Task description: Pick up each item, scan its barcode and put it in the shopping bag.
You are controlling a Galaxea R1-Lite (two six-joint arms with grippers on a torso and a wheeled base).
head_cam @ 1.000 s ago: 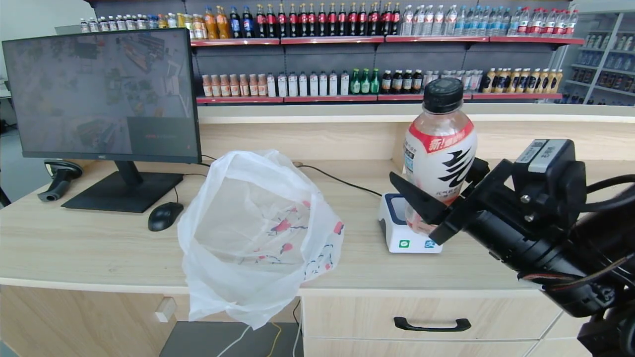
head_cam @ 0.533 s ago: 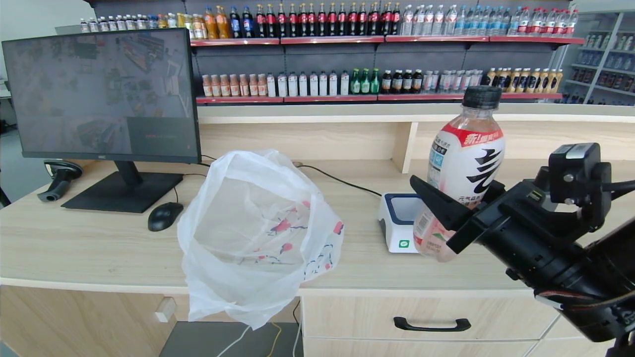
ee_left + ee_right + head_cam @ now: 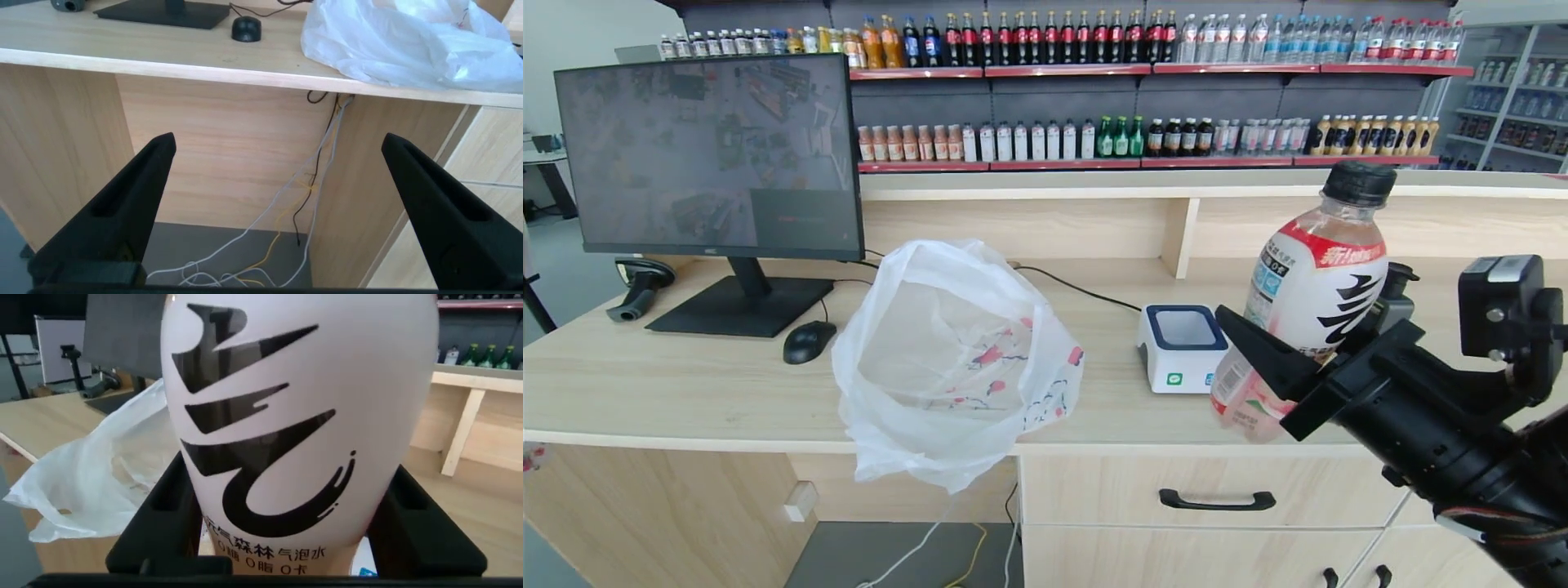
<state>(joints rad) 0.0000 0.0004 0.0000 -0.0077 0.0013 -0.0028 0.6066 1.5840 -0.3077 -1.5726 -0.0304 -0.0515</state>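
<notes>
A clear bottle (image 3: 1311,290) with a black cap and a red, white and black label hangs tilted in the air over the counter's front right part, just right of the white barcode scanner (image 3: 1180,347). My right gripper (image 3: 1319,343) is shut on the bottle's lower half; in the right wrist view the bottle (image 3: 298,425) stands between the black fingers (image 3: 155,523). The white shopping bag (image 3: 956,359) stands open at the counter's middle front, left of the scanner. My left gripper (image 3: 278,212) is open, low in front of the counter, with nothing between its fingers.
On the wooden counter (image 3: 686,392) stand a monitor (image 3: 711,155), a black mouse (image 3: 809,341) and a handheld scanner (image 3: 641,286) at the left. A raised ledge (image 3: 1176,184) runs along the back. Drawers with black handles (image 3: 1217,500) sit below; cables (image 3: 302,204) hang under the counter.
My right gripper has carried the bottle from above the scanner to the right and toward the counter's front, tilting it more. The head camera has shifted slightly too.
</notes>
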